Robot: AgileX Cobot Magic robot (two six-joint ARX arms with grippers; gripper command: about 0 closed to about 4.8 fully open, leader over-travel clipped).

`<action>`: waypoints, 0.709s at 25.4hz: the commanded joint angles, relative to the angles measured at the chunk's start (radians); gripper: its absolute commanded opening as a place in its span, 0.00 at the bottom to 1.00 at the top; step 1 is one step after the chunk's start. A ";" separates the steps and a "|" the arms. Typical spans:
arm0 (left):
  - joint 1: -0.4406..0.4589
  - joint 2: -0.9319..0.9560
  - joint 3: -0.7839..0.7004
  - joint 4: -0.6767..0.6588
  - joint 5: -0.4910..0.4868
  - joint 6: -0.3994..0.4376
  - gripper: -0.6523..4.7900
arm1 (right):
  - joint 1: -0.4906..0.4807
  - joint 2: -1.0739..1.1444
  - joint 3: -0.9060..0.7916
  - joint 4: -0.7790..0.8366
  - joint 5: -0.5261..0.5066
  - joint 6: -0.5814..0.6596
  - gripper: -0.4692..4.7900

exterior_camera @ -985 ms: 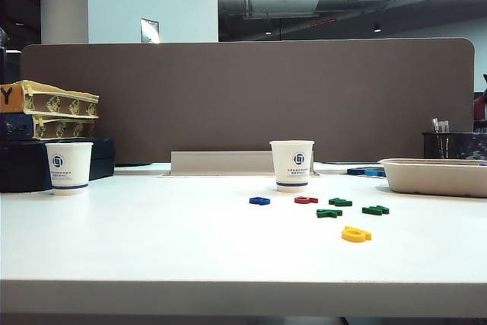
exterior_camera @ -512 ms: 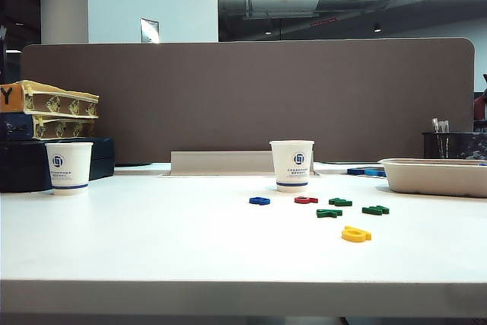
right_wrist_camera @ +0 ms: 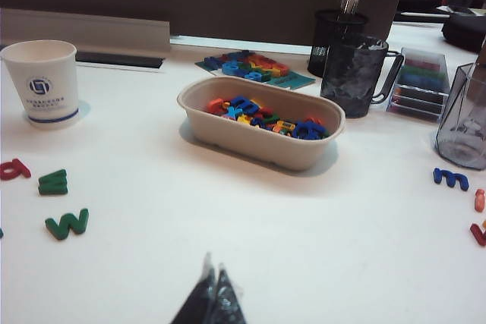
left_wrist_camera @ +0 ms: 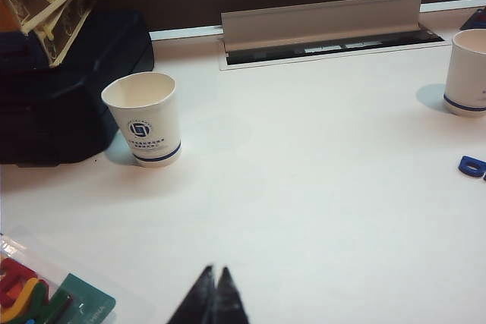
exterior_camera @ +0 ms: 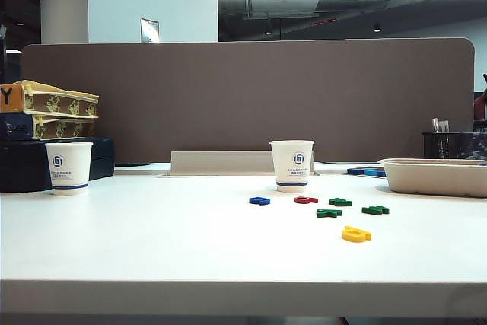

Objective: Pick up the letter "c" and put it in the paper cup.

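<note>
**"c" lay off to the right arm's side**

Left gripper (left_wrist_camera: 216,297) hovered over bare counter (left_wrist_camera: 319,187), fingers pressed together, empty, near the twin cup (left_wrist_camera: 144,119). Paper cup (right_wrist_camera: 44,81) stood mid-counter. Right gripper (right_wrist_camera: 213,294) also had its fingers pressed together, holding nothing. Letter "c" (right_wrist_camera: 479,200), small and orange-red, lay far out past the tray (right_wrist_camera: 258,138). Its long axis was too small to read. Right arm judged nearer.

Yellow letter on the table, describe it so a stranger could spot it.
On the white table before the brown partition, find the middle paper cup with toy letters scattered in front. The yellow letter lies nearest the front edge, the only yellow one and the largest. The shut left gripper and right gripper hang over the table, holding nothing.
</note>
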 commanded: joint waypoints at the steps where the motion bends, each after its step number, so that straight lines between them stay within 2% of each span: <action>1: 0.000 -0.001 0.001 0.013 -0.008 0.000 0.11 | -0.001 0.000 0.002 0.031 0.002 -0.003 0.08; 6: 0.000 -0.001 0.000 0.013 -0.016 0.000 0.11 | -0.001 0.000 0.003 0.016 0.002 -0.002 0.08; 10: 0.000 -0.003 -0.006 0.068 -0.087 -0.008 0.11 | -0.001 0.000 0.003 0.015 0.002 -0.002 0.08; 13: 0.000 -0.007 -0.026 0.185 -0.066 -0.008 0.11 | -0.001 0.000 0.003 0.015 0.002 -0.002 0.08; 18: 0.000 -0.009 -0.050 0.194 -0.013 -0.016 0.11 | -0.001 0.000 0.003 0.015 0.002 -0.002 0.08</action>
